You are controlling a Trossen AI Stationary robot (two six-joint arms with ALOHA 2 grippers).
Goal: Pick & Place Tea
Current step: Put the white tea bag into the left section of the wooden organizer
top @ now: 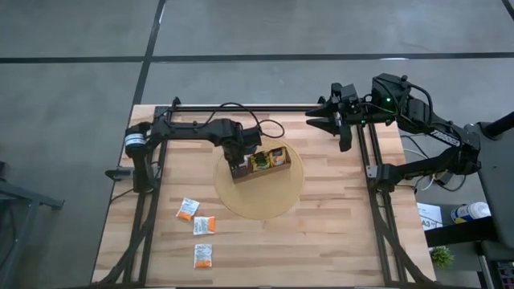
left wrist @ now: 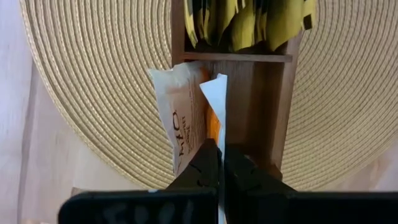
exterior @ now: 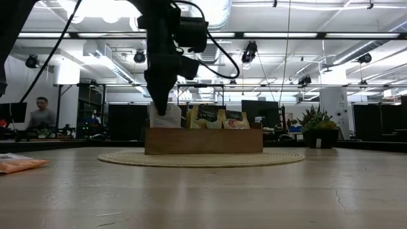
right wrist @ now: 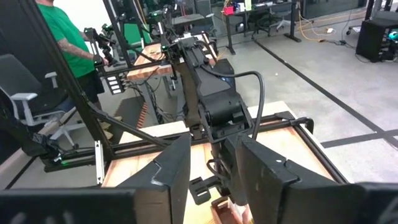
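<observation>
Left wrist view: left gripper (left wrist: 219, 163) pinched shut on a white-and-orange tea sachet (left wrist: 186, 118), holding it over the end compartment of the wooden tray (left wrist: 283, 118), which sits on a round woven mat (top: 273, 201) mid-table. Placing step in hand; next move likely calls for lowering, then release (sachet looks partly outside the tray wall). Three more sachets (top: 202, 226) lie toward the table's near-left corner. Right gripper (top: 325, 116) waits at the far-right edge, fingers part open, empty.
</observation>
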